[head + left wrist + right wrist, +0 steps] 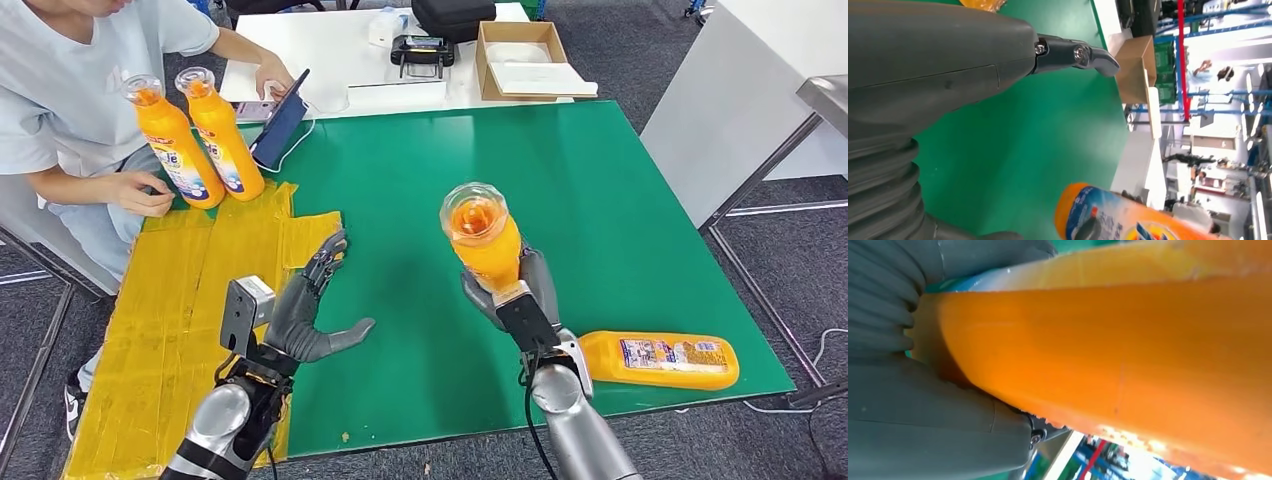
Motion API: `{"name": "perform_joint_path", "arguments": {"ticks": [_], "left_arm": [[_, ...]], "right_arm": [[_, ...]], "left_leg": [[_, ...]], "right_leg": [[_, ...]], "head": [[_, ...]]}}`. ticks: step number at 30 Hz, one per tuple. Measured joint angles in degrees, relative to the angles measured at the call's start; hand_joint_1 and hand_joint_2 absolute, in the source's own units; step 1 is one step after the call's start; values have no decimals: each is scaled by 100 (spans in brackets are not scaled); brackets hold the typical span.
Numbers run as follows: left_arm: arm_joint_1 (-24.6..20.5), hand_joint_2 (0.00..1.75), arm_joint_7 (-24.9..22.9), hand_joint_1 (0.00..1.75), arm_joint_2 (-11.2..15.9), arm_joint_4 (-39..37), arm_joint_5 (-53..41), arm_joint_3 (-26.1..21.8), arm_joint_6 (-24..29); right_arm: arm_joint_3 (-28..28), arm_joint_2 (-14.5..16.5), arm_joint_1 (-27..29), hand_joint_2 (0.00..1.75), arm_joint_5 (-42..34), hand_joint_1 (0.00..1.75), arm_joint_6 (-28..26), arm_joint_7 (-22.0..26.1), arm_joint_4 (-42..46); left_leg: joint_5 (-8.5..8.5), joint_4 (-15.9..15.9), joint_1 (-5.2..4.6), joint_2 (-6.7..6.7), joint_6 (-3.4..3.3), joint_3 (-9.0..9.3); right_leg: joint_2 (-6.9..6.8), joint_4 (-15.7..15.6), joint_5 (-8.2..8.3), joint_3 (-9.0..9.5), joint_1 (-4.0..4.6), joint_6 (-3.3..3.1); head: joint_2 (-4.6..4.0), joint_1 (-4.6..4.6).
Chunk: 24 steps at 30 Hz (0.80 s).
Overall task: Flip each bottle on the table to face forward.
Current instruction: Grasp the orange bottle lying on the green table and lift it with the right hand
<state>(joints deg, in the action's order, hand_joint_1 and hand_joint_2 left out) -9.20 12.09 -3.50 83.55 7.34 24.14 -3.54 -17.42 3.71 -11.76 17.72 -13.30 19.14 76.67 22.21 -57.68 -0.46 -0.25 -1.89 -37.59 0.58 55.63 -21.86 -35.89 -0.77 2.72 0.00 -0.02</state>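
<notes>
Two orange detergent bottles [198, 137] stood upright, labels forward, at the green worktop's [600, 200] far left. The right hand [520, 290] gripped a third bottle [484, 240]; the left hand [305, 315] was spread, holding nothing. A fourth bottle [660, 360] lay flat, seemingly undone.

Four orange bottles are in view: two upright [178, 148] [222, 135] side by side at the bench's [620, 210] far left corner, one [484, 238] upright held in the right robot hand [520, 290], and one [660, 359] lying on its side at the near right corner. Two robot hands show, the left robot hand [310, 315] with fingers spread. One person [70, 100] sits at the far left. One cardboard box [525, 60] sits beyond the far edge.
</notes>
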Motion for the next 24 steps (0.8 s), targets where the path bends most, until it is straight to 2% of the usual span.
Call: {"name": "perform_joint_path", "arguments": {"ticks": [7,24], "left_arm": [[-24,175,18,0,4,5,120,90,80],[-173,175,39,0,4,16,211,232,82]], "right_arm": [[-393,191,97,175,-465,175,424,70,134],[-898,375,30,175,-528,175,585,77,-138]], "left_leg": [[0,0,-4,3,-1,0],[0,0,-3,3,-1,-1]], "right_leg": [[0,-1,3,-1,-3,2],[0,0,3,-1,-2,2]], "head": [[0,1],[0,0]]}}
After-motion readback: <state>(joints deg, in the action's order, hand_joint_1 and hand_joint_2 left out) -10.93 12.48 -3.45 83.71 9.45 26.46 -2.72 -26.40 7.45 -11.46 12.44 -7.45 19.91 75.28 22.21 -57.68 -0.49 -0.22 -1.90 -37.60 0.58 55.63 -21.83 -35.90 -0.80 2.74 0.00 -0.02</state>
